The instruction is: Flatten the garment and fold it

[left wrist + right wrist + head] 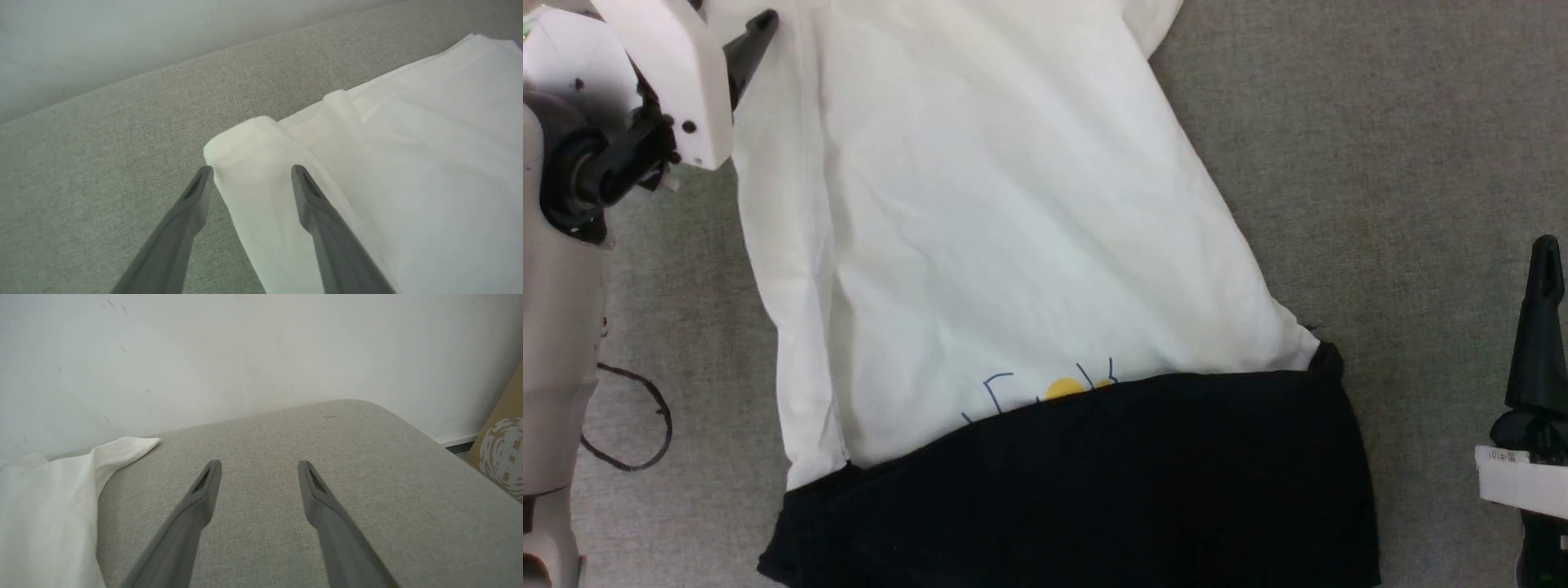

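Left wrist view: left gripper (252, 168) wide open astride garment (408, 163) edge, gripping nothing. Right gripper (259, 462) wide, empty; garment at 9 o'clock.

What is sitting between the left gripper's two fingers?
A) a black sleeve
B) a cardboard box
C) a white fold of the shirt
C: in the left wrist view the open left gripper has a white rolled edge of the garment between its fingertips.
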